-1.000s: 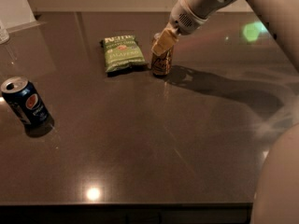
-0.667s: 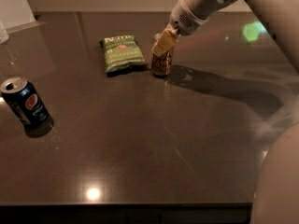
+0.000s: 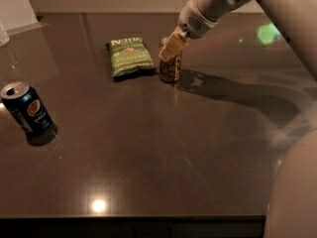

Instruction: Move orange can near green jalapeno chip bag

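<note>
Orange can (image 3: pixel 171 71) upright on dark tabletop (image 3: pixel 163 148), just right of green jalapeno chip bag (image 3: pixel 130 57); claw (image 3: pixel 169 52) open at its top.

Likely a kitchen: dark polished countertop (image 3: pixel 148 148).

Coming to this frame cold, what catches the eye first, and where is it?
A pale arm reaches in from the upper right, its gripper at the top of the orange can, far across the dark table. The can stands upright close beside the green jalapeno chip bag, on its right. A dark blue can stands alone near the left edge.
</note>
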### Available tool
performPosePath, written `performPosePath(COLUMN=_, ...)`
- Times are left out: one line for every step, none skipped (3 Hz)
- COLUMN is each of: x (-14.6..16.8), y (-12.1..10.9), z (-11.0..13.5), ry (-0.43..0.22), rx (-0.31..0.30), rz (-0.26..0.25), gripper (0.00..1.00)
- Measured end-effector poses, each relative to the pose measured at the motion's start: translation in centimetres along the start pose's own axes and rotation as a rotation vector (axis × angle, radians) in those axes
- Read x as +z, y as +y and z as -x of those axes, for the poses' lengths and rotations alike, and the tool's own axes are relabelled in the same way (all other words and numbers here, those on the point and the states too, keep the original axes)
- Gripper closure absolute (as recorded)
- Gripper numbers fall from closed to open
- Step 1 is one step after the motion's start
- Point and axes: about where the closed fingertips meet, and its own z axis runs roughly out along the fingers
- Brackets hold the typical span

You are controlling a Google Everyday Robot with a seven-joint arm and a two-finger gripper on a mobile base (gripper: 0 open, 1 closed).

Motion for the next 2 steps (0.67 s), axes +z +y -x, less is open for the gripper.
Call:
performPosePath(x=0.25, y=0.07, z=0.02, ry=0.001, rx=-0.001, rz=0.004, gripper=0.00)
performPosePath(x=0.26, y=0.08, z=0.02, ry=0.001, rx=-0.001, rz=0.004, gripper=0.00)
